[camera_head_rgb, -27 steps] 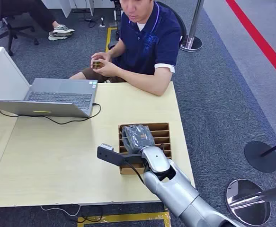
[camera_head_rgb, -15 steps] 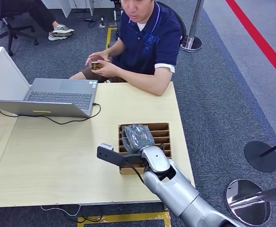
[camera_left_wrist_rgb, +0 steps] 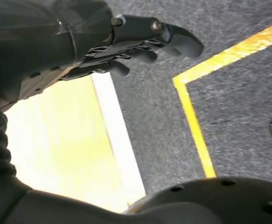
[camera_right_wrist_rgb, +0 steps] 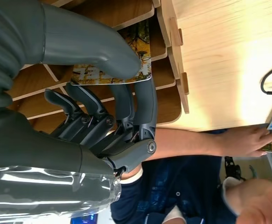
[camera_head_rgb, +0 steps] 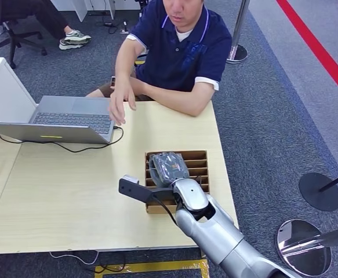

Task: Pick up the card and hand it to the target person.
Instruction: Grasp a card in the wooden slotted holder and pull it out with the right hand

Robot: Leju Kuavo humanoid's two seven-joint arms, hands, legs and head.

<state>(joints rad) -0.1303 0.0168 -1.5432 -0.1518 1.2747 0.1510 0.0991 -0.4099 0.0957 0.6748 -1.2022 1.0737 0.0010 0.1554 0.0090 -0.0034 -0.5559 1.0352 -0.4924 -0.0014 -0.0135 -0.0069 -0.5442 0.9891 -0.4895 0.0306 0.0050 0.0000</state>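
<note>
My right hand (camera_right_wrist_rgb: 102,116) is pinching the card (camera_right_wrist_rgb: 113,70) between thumb and fingers, down among the slots of the wooden rack (camera_head_rgb: 199,165) on the table (camera_head_rgb: 71,191). The right wrist view is showing the card's yellow printed face standing in a slot, which my hand (camera_head_rgb: 169,168) is hiding in the head view. My left hand (camera_left_wrist_rgb: 134,42) is hanging over the carpet, fingers loosely extended, holding nothing. The person (camera_head_rgb: 180,52) is reaching a hand (camera_head_rgb: 119,104) toward the laptop (camera_head_rgb: 66,119).
</note>
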